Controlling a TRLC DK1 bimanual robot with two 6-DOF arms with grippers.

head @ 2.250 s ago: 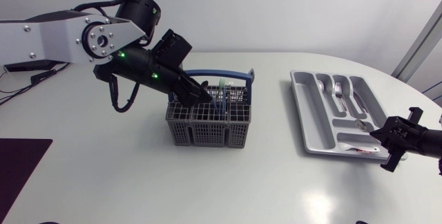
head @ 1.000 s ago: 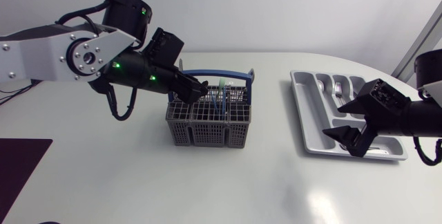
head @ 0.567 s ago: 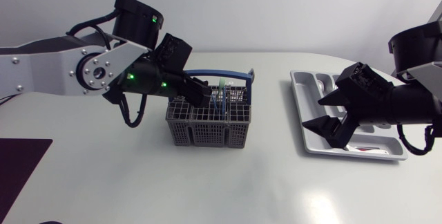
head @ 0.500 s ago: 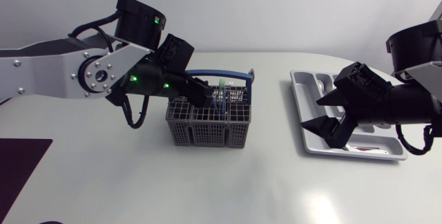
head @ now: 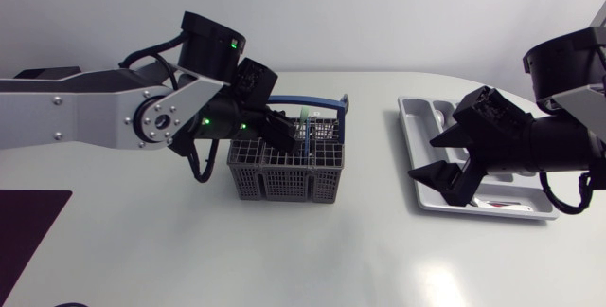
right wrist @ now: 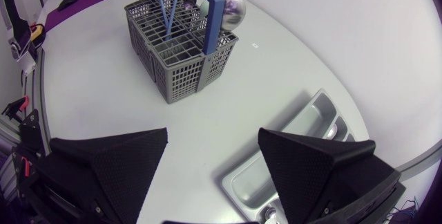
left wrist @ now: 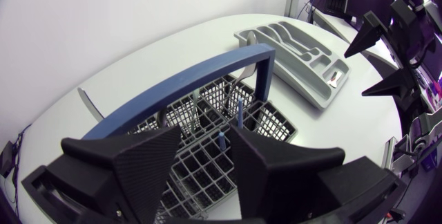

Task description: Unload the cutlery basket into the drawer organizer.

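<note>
The white table carried everything. My left arm came in from 9 o'clock, and the left gripper hung over the basket's rear edge at about its 11 o'clock. Its fingers were spread and held nothing. The right gripper, also spread wide and empty, hovered over the near-left corner of the grey drawer organizer. The organizer lay at 3 o'clock from the cutlery basket, well apart, with a few pieces already in its slots. The basket stood near the table's middle, with its blue handle arching across the top. Thin blue-handled pieces stood upright just ahead of the left fingers, close to the handle's post. A spoon poked up beside that post.

The step in hand looked like a pick from the basket. It would go best if the fingers descended on one side of the handle and straddled a single stem. They should pinch it high, then lift straight up so the grid neither snagged nor dragged the basket.
</note>
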